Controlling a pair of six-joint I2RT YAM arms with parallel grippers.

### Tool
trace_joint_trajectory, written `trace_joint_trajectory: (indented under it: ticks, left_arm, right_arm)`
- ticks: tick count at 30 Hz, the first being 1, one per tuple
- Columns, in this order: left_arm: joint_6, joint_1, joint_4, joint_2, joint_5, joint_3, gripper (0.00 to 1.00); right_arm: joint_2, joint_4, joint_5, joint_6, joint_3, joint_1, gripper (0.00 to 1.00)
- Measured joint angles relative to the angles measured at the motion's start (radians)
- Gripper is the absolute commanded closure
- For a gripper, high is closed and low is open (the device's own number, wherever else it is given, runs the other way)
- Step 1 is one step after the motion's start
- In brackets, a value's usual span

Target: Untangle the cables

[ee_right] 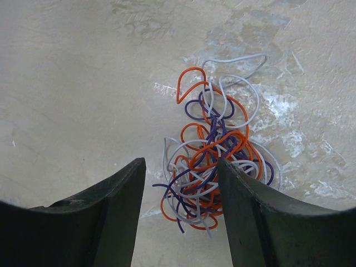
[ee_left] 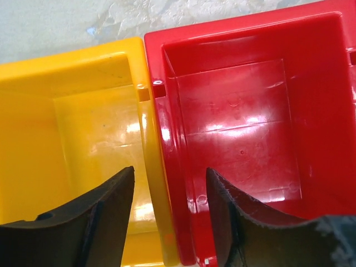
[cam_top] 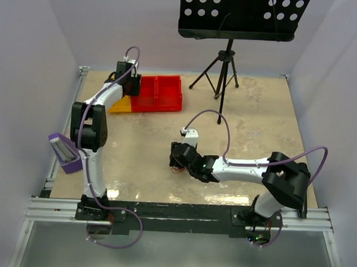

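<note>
The knotted orange, white and purple cables (ee_right: 214, 161) lay mid-scene on the table (ee_right: 67, 83) under the right gripper (ee_right: 181, 167), its jaws wide and empty; a first grasp seemed due, best on one loose loop. The left gripper (ee_left: 170, 172) hung open and empty over the far-left bins (ee_left: 250, 22).

Pale, plain walls (cam_top: 28, 75) close in the table (cam_top: 255, 118) on the left, back and right. Its top is beige, marbled and glossy, with soft patches of reflected light near the front edge. A black music stand (cam_top: 241, 24) (its perforated tray fills the top of the overhead view) stands on a tripod at the far side. A metal rail (cam_top: 176, 211) runs along the near edge.
</note>
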Motion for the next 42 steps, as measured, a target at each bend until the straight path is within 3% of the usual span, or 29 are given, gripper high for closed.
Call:
trace_joint_trajectory:
  ticks: [11,17,20,24,32,36,42]
  left_arm:
    - [0.002,-0.007,0.116,-0.063,-0.029,-0.179,0.84]
    - [0.011,-0.023,0.138,-0.178,-0.042,-0.340,0.84]
    - [0.011,-0.029,0.136,-0.246,-0.044,-0.425,0.85]
    - [0.007,-0.051,0.112,-0.354,-0.043,-0.543,0.87]
    - [0.002,-0.127,0.029,-0.516,-0.027,-0.673,0.84]
    - [-0.003,-0.141,0.016,-0.519,-0.019,-0.675,0.83]
    - [-0.028,-0.156,0.017,-0.511,-0.031,-0.675,0.84]
  right_arm:
    - [0.000,-0.003,-0.003,0.006,0.001,0.006,0.38]
    - [-0.017,-0.057,0.009,0.004,0.034,0.006,0.20]
    - [-0.049,-0.097,0.038,-0.001,0.069,-0.002,0.16]
    - [-0.090,-0.113,0.056,-0.013,0.114,-0.058,0.16]
    - [-0.089,-0.069,0.051,-0.068,0.116,-0.282,0.20]
    - [0.002,-0.048,0.023,-0.087,0.137,-0.275,0.26]
    - [0.078,-0.021,-0.035,-0.080,0.108,-0.264,0.26]
